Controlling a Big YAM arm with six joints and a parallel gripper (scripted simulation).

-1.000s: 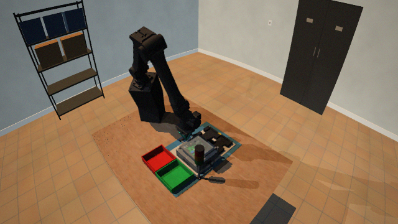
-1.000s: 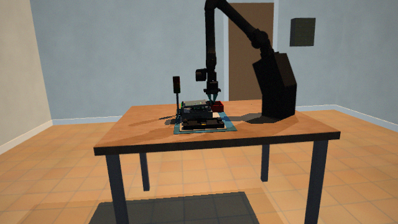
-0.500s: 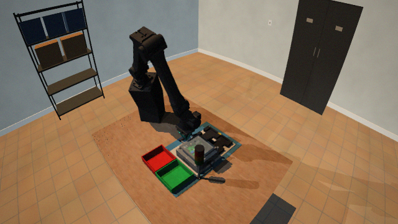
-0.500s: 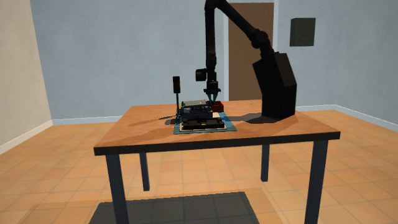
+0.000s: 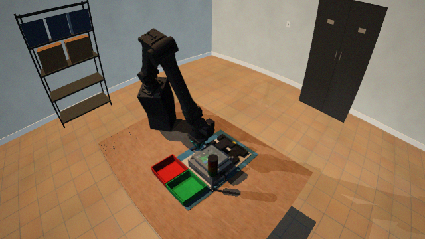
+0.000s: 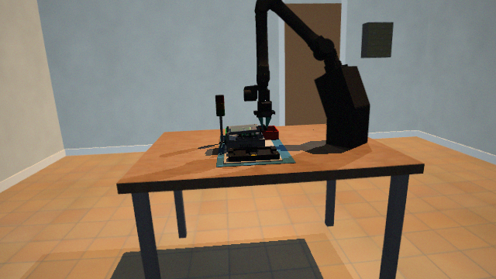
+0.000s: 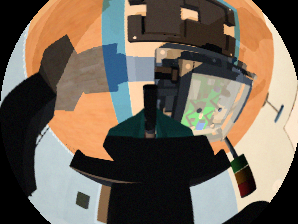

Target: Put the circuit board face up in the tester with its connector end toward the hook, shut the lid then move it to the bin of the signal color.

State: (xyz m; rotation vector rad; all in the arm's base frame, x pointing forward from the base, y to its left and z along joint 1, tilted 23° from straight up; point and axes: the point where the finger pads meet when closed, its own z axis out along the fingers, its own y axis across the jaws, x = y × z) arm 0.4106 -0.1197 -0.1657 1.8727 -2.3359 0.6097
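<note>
The green circuit board [image 7: 202, 111] lies in the grey tester [image 5: 209, 160], seen through the translucent lid [image 5: 208, 153], which lies low over it. My gripper [image 7: 150, 111] points straight down at the tester's edge nearest the arm's base and is shut on the lid's dark handle [image 7: 158, 92]. It also shows in the top view [image 5: 196, 143] and in the exterior view [image 6: 265, 123]. The signal tower [image 5: 212, 163] stands beside the tester and looks dark, with no lit color that I can make out. I cannot make out the latch hook.
The black tray [image 5: 231, 145] lies past the tester with both pockets empty. The red bin [image 5: 169, 168] and the green bin [image 5: 186, 186] stand side by side on the blue mat [image 6: 255, 156], left of the tester. The arm's base [image 5: 156, 106] stands behind.
</note>
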